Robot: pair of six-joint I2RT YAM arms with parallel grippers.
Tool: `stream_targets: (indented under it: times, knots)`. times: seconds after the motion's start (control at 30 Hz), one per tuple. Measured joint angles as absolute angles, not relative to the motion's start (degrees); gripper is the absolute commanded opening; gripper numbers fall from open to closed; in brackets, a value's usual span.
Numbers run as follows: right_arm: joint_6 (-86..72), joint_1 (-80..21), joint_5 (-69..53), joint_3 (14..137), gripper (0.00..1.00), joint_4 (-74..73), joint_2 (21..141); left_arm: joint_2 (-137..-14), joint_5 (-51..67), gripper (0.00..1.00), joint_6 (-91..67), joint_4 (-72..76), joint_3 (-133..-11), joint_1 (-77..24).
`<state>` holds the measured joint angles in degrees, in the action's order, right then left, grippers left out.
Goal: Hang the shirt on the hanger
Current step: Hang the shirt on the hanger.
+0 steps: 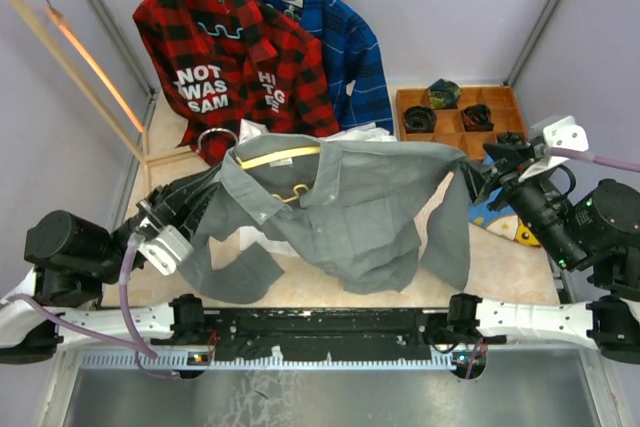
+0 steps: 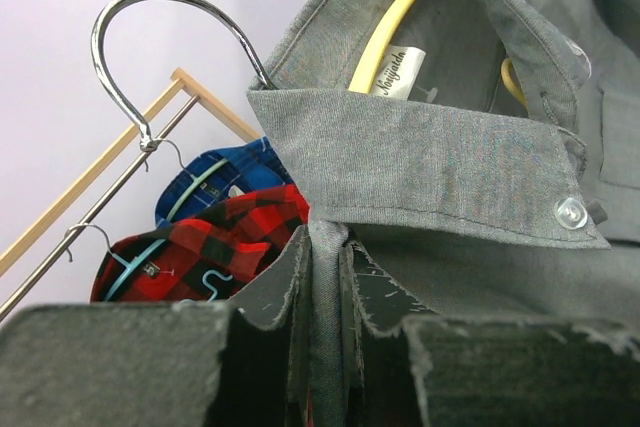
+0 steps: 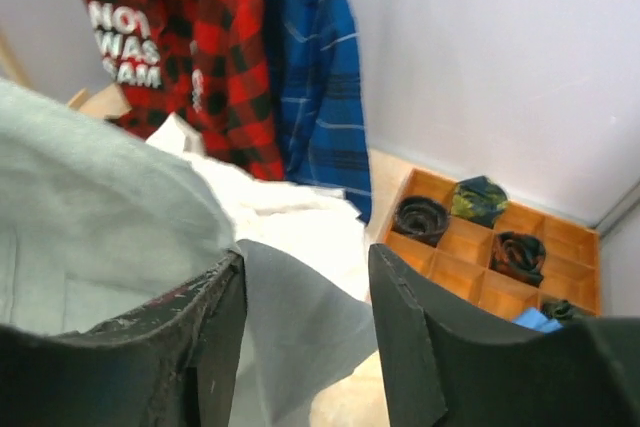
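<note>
Your left gripper (image 2: 325, 247) is pinched shut on a fold of the shirt (image 2: 480, 282) just under the collar (image 2: 430, 162). The hanger (image 2: 388, 35) sits inside the neck at 12 o'clock from it, with the hook (image 2: 130, 27) out at 10. Overhead, the hanger's long axis runs roughly 9-to-3. Your right gripper (image 3: 305, 272) stands parted, grey cloth loose in the gap and nothing clamped. It's the nearer arm for the undressed shoulder, at 9 from it.

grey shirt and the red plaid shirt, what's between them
Top view: a crumpled white shirt and the hanger's hook lie between grey shirt and plaid shirt.
</note>
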<state>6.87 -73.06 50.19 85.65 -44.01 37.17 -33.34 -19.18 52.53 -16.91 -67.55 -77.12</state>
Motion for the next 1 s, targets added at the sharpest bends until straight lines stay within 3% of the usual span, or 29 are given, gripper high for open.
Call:
stream_targets:
  times: [0.3,0.63,1.0]
  knots:
    - [5.17,-73.06,28.67,92.64,0.64,-53.58,42.33,-30.39,-15.29,0.0,50.26,-19.51,-64.62,-77.1]
    - [7.73,-73.06,11.84,86.85,0.68,-53.69,47.77,-31.75,-10.2,0.0,45.15,-26.63,-64.03,-77.12]
    - [7.44,-73.06,2.57,80.47,0.48,-51.33,47.72,-32.88,-7.16,0.0,43.09,-29.63,-63.35,-77.12]
